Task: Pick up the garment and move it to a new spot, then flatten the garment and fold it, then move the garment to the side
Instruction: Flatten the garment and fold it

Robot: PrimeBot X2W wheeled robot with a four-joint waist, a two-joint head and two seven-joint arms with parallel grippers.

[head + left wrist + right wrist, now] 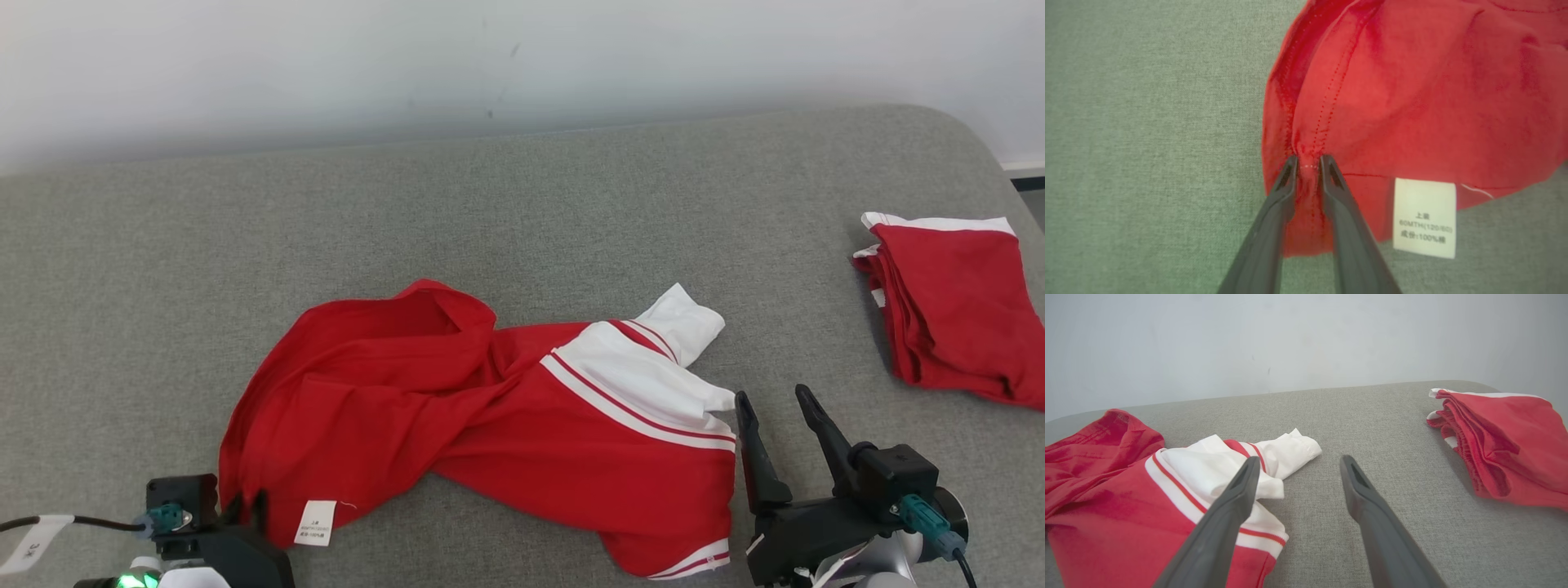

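Lying crumpled across the middle of the grey fabric-covered worktop (571, 204): a red cloth garment (457, 408) with white bands and thin red stripes at its right end. One white cuff-like end sticks up and away toward the pale wall (490, 57). A white rectangular care label (315, 523) hangs off the near left hem, printed text facing up.

Left end effector (247, 508) sits at the garment's near left corner. In the left wrist view the left end effector (1308, 163) has its two dark fingers drawn close together, still closing around a bunched fold of the red cloth garment (1412, 102) right along the stitched hem; the care label (1425, 218) is just beside them.

Right end effector (772, 396) is just beside the garment's white-banded right edge, fingers spread well apart, nothing between them. In the right wrist view of the right end effector (1300, 459), one finger overlaps the white band of the red cloth garment (1098, 490); contact cannot be told.

A second folded red garment with white trim (955, 302) lies at the worktop's far right, well apart from the first; it also shows in the right wrist view (1506, 445).
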